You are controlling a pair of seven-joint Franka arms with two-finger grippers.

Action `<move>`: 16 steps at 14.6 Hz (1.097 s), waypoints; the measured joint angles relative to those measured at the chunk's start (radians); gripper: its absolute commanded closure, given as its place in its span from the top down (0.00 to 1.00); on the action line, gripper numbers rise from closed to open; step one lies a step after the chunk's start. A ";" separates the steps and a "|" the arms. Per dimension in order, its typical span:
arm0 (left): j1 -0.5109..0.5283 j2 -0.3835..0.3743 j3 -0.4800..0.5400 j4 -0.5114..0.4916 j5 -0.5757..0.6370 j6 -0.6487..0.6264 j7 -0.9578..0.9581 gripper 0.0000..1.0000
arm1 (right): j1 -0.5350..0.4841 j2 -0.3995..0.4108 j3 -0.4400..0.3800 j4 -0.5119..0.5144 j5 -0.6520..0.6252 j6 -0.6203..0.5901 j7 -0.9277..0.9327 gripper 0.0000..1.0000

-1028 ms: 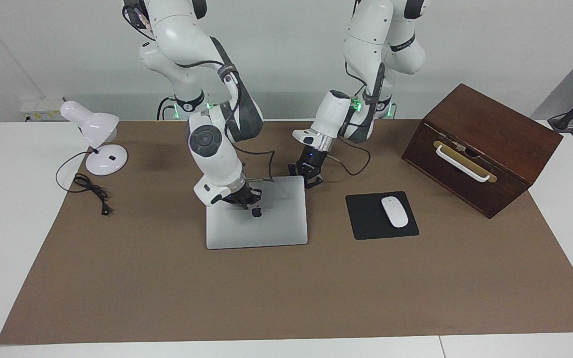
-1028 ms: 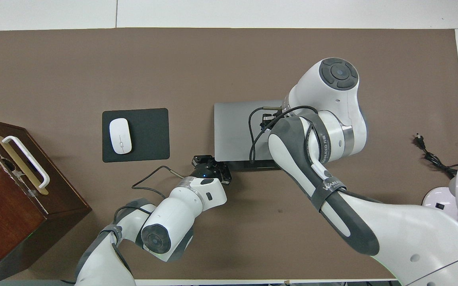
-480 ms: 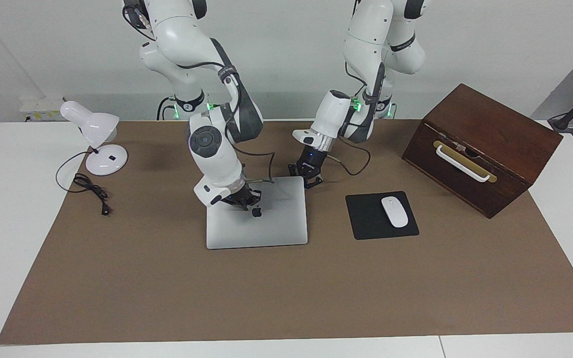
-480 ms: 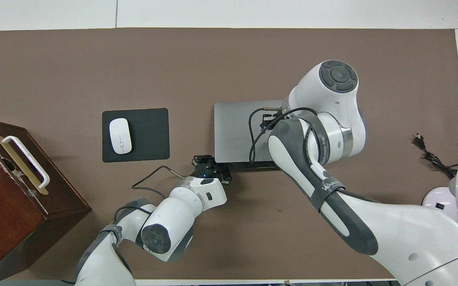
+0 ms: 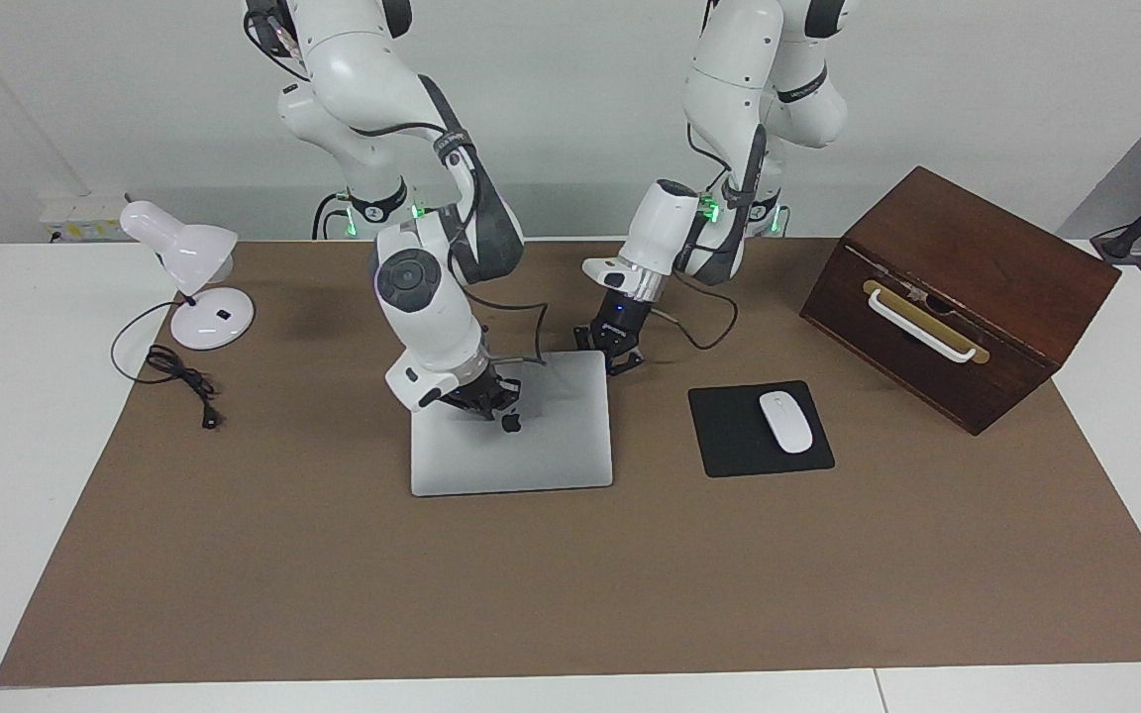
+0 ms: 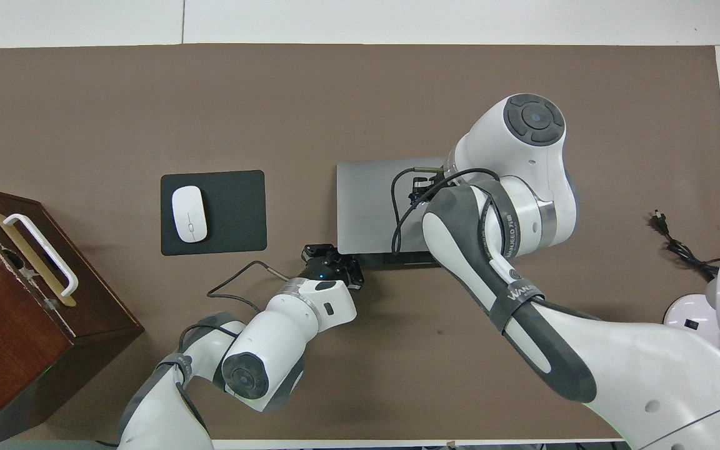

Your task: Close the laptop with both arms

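The silver-grey laptop lies on the brown mat with its lid down flat or nearly flat and the apple logo facing up; it also shows in the overhead view. My right gripper is low over the lid right beside the logo; I cannot tell if it touches. In the overhead view the right arm hides it. My left gripper is down at the laptop's corner nearest the robots, toward the left arm's end.
A black mouse pad with a white mouse lies beside the laptop toward the left arm's end. A brown wooden box with a white handle stands further that way. A white desk lamp and its cable are at the right arm's end.
The right gripper has not visibly moved over the lid. The laptop and the left arm have not visibly moved.
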 measured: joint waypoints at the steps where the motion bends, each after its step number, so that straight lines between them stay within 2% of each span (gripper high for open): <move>1: 0.000 0.000 0.000 0.000 0.000 0.000 0.000 0.00 | -0.002 -0.008 -0.004 0.008 0.000 0.000 0.000 0.00; 4: 0.000 0.000 0.000 0.000 0.000 0.000 0.000 0.00 | -0.027 -0.062 -0.013 0.048 -0.023 -0.008 -0.022 0.00; 7: 0.000 0.000 0.000 0.000 0.000 0.000 0.000 0.00 | -0.098 -0.124 -0.016 0.109 -0.044 -0.052 -0.119 0.00; 8: 0.000 0.000 0.000 0.000 0.000 0.000 0.000 0.00 | -0.126 -0.137 -0.017 0.133 -0.044 -0.076 -0.159 0.03; 11: 0.001 0.000 0.001 0.000 0.000 0.000 -0.014 0.00 | -0.186 -0.177 -0.019 0.188 -0.048 -0.170 -0.230 0.34; 12: 0.002 0.000 0.002 0.000 0.000 0.000 -0.031 0.00 | -0.202 -0.196 -0.020 0.196 -0.062 -0.196 -0.248 0.51; 13: 0.002 0.000 0.003 0.000 0.000 0.001 -0.049 0.00 | -0.223 -0.214 -0.020 0.203 -0.080 -0.218 -0.277 0.84; 14: 0.002 0.000 0.003 0.000 0.000 0.001 -0.063 0.00 | -0.250 -0.231 -0.020 0.208 -0.088 -0.238 -0.320 1.00; 16: 0.002 0.000 0.003 0.000 0.000 0.001 -0.094 0.00 | -0.319 -0.253 -0.022 0.219 -0.090 -0.273 -0.418 1.00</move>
